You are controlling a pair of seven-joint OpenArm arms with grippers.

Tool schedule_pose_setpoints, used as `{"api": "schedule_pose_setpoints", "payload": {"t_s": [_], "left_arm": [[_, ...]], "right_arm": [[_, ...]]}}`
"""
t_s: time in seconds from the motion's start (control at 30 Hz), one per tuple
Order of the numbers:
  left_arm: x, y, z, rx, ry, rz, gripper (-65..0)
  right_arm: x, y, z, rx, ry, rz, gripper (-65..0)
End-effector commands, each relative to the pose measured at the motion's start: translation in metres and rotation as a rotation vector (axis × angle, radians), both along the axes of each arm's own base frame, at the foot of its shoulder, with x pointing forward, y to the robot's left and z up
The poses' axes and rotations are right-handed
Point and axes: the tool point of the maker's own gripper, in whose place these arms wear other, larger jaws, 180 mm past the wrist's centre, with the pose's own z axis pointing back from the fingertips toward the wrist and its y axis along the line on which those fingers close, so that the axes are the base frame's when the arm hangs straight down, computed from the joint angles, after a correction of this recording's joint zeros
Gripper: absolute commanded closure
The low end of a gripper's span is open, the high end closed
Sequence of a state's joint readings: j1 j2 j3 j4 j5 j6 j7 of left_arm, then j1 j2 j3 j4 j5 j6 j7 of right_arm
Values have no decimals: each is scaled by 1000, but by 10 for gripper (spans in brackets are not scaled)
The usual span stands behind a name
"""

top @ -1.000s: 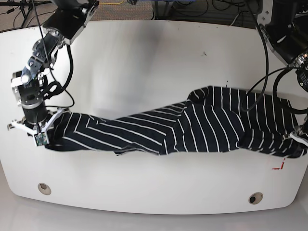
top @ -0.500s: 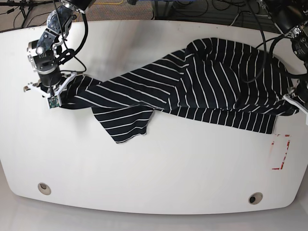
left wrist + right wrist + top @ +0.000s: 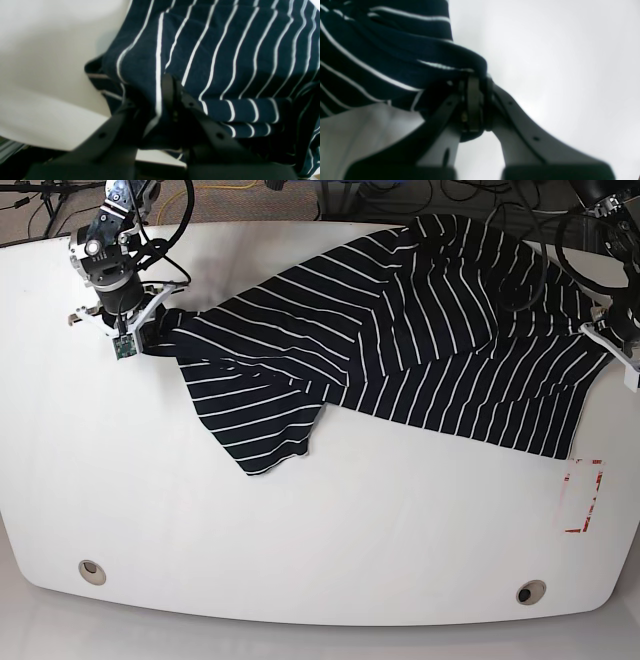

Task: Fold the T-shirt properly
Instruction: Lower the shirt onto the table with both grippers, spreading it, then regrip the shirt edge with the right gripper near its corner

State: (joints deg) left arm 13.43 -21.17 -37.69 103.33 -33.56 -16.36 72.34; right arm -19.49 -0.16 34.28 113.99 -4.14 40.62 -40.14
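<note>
t-shirt [image 3: 420, 340] stretched long axis left-right, right pincer [image 3: 128, 335] and left pincer [image 3: 612, 352] pinching its ends

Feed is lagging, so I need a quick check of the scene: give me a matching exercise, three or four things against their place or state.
Things:
1. left gripper
2. right gripper
3. T-shirt
4. red marking

Places or states:
A. bare table, near the base view's right edge
B. shut on fabric at the base view's left
C. stretched between both arms
D. shut on fabric at the base view's right

Pairs: 1-D, 2-B, 3-C, 4-A
</note>
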Motion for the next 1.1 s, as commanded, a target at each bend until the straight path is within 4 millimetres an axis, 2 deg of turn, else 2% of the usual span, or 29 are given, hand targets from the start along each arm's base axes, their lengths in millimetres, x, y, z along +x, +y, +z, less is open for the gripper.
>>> {"api": "schedule_pose_setpoints", "payload": {"t_s": [0.0, 0.27, 0.37, 0.5, 0.6, 0.67, 0.73, 0.83, 0.97, 1.07], "left_arm": [[4, 6, 11, 28, -33, -5, 0], [3, 5, 8, 28, -23, -9, -7], [4, 5, 9, 28, -25, -11, -93], [4, 4, 8, 27, -24, -14, -312], [5, 4, 9, 27, -25, -14, -446], [7, 4, 11, 28, -33, -15, -517], [12, 3, 15, 26, -47, -17, -531], [16, 3, 20, 22, -56, -14, -531], [26, 3, 29, 24, -76, -15, -531], [35, 7, 46, 41, -131, -5, -531]], "right_arm": [[1, -2, 8, -7, -33, -1, -2], [-8, -1, 1, -3, -4, 0, -2], [-8, -1, 1, -2, -3, 1, -2], [-8, 0, 1, -2, -2, 3, -24], [-8, 0, 1, -2, -2, 3, -114], [-8, 0, 1, -3, -3, 3, -203], [-9, 0, 1, -4, -1, 4, -287], [-13, 4, -2, 12, 7, 1, -365], [-13, 14, -1, 67, -13, -1, -385], [-16, 19, -1, 108, -22, -2, -385]]}}
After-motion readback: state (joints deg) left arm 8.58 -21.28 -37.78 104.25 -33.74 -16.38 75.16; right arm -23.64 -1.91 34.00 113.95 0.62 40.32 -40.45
